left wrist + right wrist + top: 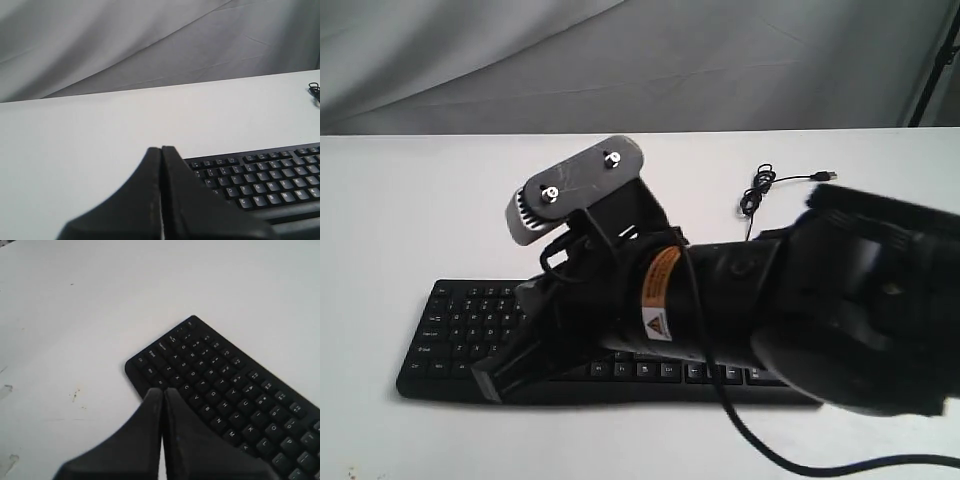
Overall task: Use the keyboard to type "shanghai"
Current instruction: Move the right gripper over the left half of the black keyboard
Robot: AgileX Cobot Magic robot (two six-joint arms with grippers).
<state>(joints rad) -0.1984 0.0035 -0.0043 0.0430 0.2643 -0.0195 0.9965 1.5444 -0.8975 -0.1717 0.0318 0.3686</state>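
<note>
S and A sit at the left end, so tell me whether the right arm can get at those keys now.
Probably yes. The right gripper, shut to a point, hangs over the keyboard's left front corner, with nothing between it and the keys nearby.

The right arm (740, 290) is stretched across to the near left, the right gripper (492, 380) angled downward, jaws pressed together. The left gripper (161, 150) is likewise held closed.

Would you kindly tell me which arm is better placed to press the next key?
Probably the right: the right gripper, shut, points at the keyboard's left-end letter keys, while the left gripper, also shut, appears beside the keyboard over the table.
</note>
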